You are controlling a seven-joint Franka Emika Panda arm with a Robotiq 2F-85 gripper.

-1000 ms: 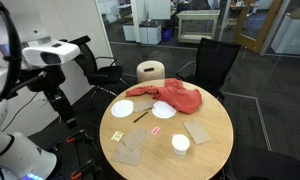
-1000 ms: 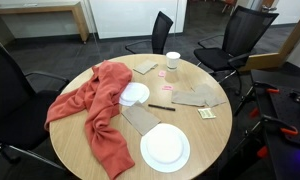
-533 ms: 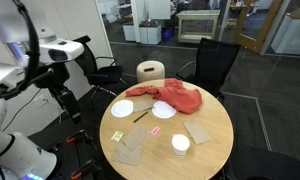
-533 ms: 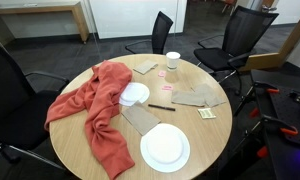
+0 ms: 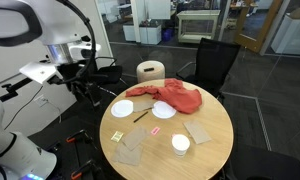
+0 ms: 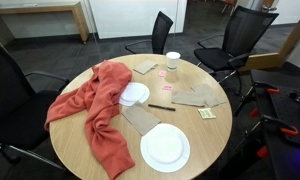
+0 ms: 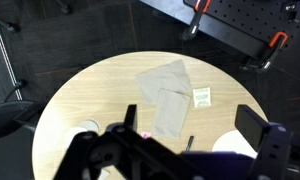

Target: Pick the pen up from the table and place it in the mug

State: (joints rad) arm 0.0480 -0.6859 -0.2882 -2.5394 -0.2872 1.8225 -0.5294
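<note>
The pen (image 6: 160,107) lies flat on the round light-wood table (image 6: 205,140), between the two white plates and beside a brown napkin. It also shows in an exterior view (image 5: 142,116) and at the bottom of the wrist view (image 7: 189,143). The white mug (image 6: 172,61) stands upright near the table's rim; it also shows in an exterior view (image 5: 180,144) and, partly hidden, in the wrist view (image 7: 87,128). My gripper (image 5: 90,84) hangs open and empty high beside the table, well away from the pen; its two dark fingers (image 7: 190,125) frame the wrist view.
A red cloth (image 6: 95,110) drapes over one side of the table. Two white plates (image 6: 165,147) (image 6: 135,94), brown napkins (image 6: 195,97), a small packet (image 6: 206,114) and a pink scrap (image 6: 162,74) lie on it. Office chairs (image 6: 230,40) stand around.
The arm has swung its wrist and gripper down and toward the table. Nothing on the table has moved.
</note>
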